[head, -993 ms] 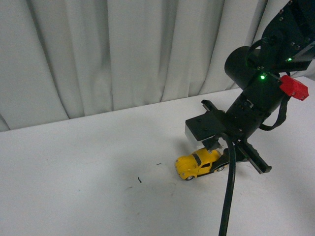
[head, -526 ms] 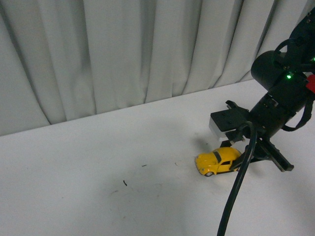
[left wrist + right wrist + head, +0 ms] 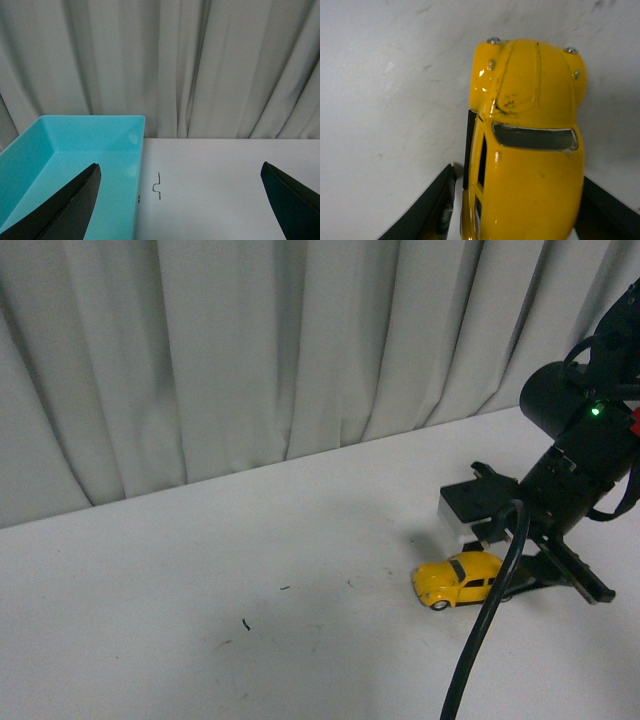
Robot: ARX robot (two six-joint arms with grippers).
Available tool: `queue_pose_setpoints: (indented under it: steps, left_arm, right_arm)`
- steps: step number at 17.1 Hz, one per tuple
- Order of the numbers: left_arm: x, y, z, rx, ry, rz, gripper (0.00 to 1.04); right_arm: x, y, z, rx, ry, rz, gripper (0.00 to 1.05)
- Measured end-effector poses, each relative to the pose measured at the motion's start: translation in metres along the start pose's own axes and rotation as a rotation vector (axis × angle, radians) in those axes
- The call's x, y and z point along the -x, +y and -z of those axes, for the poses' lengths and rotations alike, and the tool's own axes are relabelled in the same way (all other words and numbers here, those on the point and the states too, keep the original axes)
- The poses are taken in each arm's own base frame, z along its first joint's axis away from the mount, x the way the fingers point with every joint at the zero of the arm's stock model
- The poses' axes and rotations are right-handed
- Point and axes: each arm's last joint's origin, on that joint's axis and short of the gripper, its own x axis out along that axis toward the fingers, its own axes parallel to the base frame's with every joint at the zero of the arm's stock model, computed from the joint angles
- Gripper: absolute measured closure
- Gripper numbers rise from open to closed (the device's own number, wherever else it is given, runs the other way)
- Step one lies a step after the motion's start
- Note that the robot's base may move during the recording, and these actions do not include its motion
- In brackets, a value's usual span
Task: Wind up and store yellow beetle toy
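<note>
Yellow beetle toy (image 3: 456, 578) stands on its wheels on the white table (image 3: 200, 570), in the lower right of the front view, nose toward the left edge of the frame. We see the right gripper (image 3: 518, 174) reaching down from the right side of that frame, its dark fingers (image 3: 437, 210) set narrow along both flanks of the car. They appear to clamp the body, though the contact itself is hard to make out. The left gripper (image 3: 180, 167) hangs spread wide with nothing between its fingers, facing a turquoise bin (image 3: 85, 135) that sits on the table against the pale curtain (image 3: 250, 360).

We judge the task to be in its early half. The toy is grasped with its wheels on the surface, which suits a pull-back wind (we can tell from the pictures that some winding is done). Storing is not yet done: the part of the bin we can see holds nothing. What remains, as we read it, is the rest of the wind-up, a lift, and a carry to the bin, which does not show in the front view.
</note>
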Motion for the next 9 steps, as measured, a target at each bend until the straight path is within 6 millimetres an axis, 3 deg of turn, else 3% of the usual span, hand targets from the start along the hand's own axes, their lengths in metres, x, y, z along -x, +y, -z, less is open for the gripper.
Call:
queue_pose_setpoints:
  steps: [4,9]
  left_arm:
    - [0.0,0.0,0.0,0.0,0.0,0.0,0.07]
    - [0.0,0.0,0.0001,0.0,0.0,0.0,0.07]
  right_arm:
    - [-0.0053,0.0049,-0.0001,-0.007,-0.004,-0.031,0.05]
    - [-0.0056,0.0048,0.0001,-0.006,-0.003,-0.027,0.07]
